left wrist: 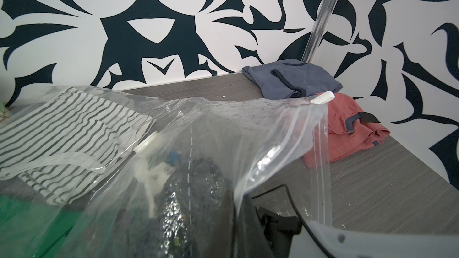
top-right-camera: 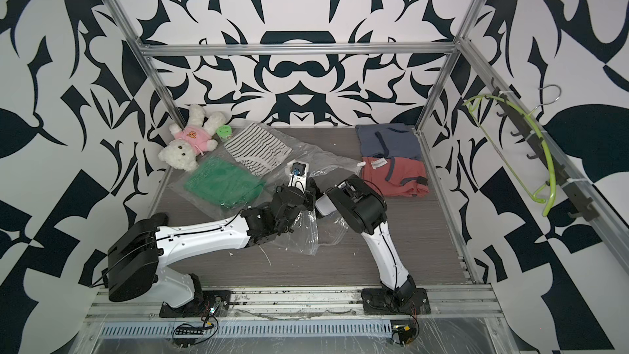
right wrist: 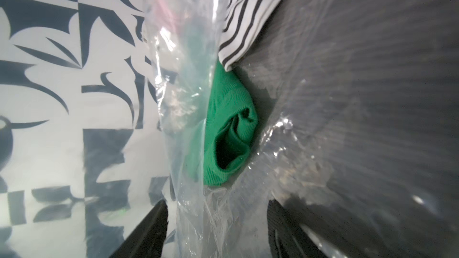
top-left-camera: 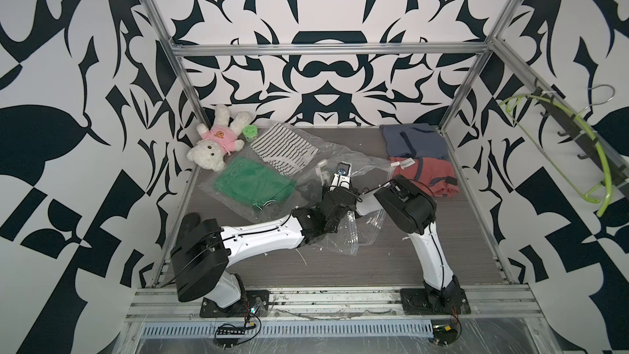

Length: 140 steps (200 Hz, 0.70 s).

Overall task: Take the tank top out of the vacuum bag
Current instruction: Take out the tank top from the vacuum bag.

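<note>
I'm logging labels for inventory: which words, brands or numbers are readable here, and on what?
No text is readable.
White tag on the red top: print too small to read.
Orange emblem on the teddy bear's pink shirt: too blurred to read.

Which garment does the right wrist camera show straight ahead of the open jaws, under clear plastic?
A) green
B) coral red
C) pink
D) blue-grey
A: the green garment lies bunched just ahead of the right gripper, with the vacuum bag film around it.
</note>
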### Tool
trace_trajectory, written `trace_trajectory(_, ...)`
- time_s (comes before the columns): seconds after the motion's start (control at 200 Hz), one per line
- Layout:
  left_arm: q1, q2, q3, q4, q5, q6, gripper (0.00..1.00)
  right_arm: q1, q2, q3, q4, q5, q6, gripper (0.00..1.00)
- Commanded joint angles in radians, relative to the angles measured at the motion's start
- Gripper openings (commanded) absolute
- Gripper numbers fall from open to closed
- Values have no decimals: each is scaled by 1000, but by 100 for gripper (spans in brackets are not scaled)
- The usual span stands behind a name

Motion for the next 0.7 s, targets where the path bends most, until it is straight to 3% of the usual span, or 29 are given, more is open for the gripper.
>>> trace_trajectory(0.0,-13,-6,20,29,8,5,0,13,37,30,-18,4,11,66)
trace_trajectory(0.43,-35,-2,28,51,19,9,0,51,92,135,-137,31,10,66)
trace_trajectory(0.695,-39,-15,16,59,22,6,0,95,110,226,-317,79,-38,66)
